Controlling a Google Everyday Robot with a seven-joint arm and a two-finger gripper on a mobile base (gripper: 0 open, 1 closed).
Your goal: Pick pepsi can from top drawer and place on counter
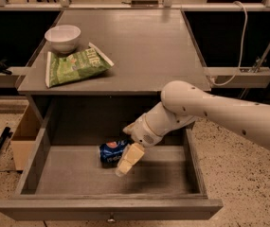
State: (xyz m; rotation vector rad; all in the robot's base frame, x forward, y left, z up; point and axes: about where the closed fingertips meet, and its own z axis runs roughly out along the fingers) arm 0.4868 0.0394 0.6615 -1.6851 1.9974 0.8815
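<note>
The pepsi can lies on its side on the floor of the open top drawer, left of centre. My gripper hangs inside the drawer at the can's right end. It is open: one cream finger points down in front of the can and the other is behind it. The fingers hide the can's right end. The grey counter lies above the drawer.
A white bowl and a green chip bag sit on the counter's left part. A cardboard box stands on the floor left of the drawer. My white arm reaches in from the right over the drawer's right wall.
</note>
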